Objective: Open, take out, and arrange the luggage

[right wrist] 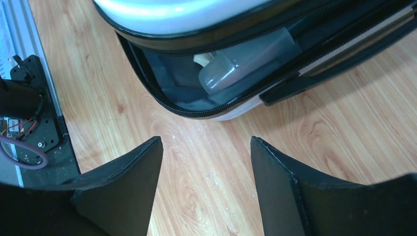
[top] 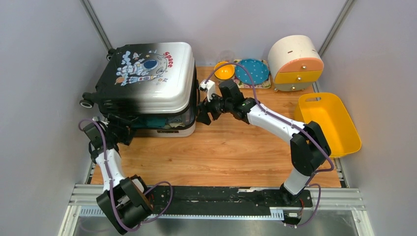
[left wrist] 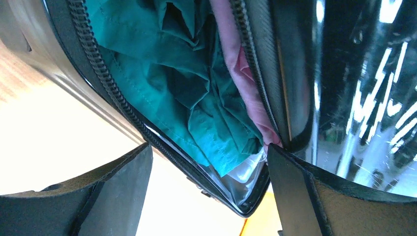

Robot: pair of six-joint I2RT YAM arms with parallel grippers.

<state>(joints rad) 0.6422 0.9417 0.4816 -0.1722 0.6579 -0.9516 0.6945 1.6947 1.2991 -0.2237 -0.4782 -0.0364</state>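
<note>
**Top external view.** The luggage (top: 147, 73) lies flat at the back left of the worktop (top: 231, 152), wheels to the left. Its lid is raised a little along the near and right edges. The lid carries a cartoon astronaut and the word "space" in red letters; other print on it is too small to read. The left pincer (top: 120, 129) is at the luggage's near left corner. The right pincer (top: 203, 117) is just beside its right side, near the front corner. To the right stand a yellow bin (top: 339, 128) and, at the back, a round drawer box (top: 295, 61), a blue plate (top: 252, 71) and an orange bowl (top: 224, 72).

**Left wrist view.** The left pincer stands wide and clamps nothing. The luggage's corner lies between the fingers (left wrist: 113, 191), with the lid's black trim just beside the other finger. Through the gap show a teal cloth (left wrist: 162, 73), a pink cloth (left wrist: 246, 83) and the zip (left wrist: 113, 93).

**Right wrist view.** The right pincer is spread apart over bare wood and holds nothing. The luggage's opened corner lies ahead, apart from the fingertips. A clear bottle (right wrist: 246, 64) lies inside against dark lining.
</note>
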